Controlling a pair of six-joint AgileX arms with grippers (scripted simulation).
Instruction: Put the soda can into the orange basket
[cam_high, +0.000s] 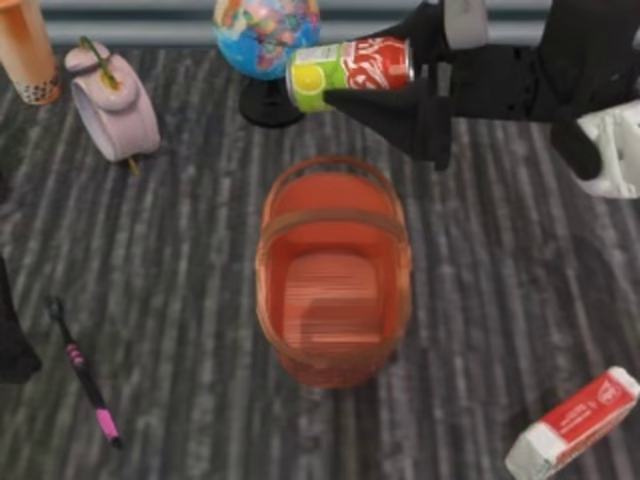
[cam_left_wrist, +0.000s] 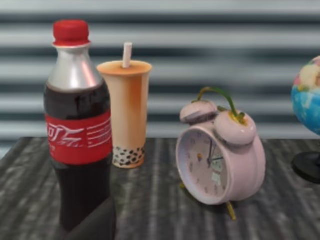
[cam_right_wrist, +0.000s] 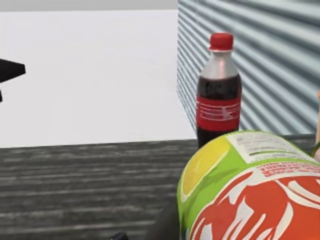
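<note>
The soda can (cam_high: 348, 72), red with white lettering at one end and lime-green at the other, hangs on its side in the air beyond the far rim of the orange basket (cam_high: 335, 355). My right gripper (cam_high: 402, 72) is shut on the can's red end. In the right wrist view the can (cam_right_wrist: 250, 190) fills the near corner. The basket is oval and smooth-sided, its brownish handle (cam_high: 335, 218) arching across it, and nothing lies inside. My left arm (cam_high: 10, 340) stays parked at the table's left edge.
A globe (cam_high: 265, 35) stands just left of the can. A pink alarm clock (cam_high: 110, 100) and a bubble-tea cup (cam_high: 25, 50) stand at the back left, with a cola bottle (cam_left_wrist: 77, 125) near them. A toothbrush (cam_high: 85, 375) lies front left, a red-and-white carton (cam_high: 575, 420) front right.
</note>
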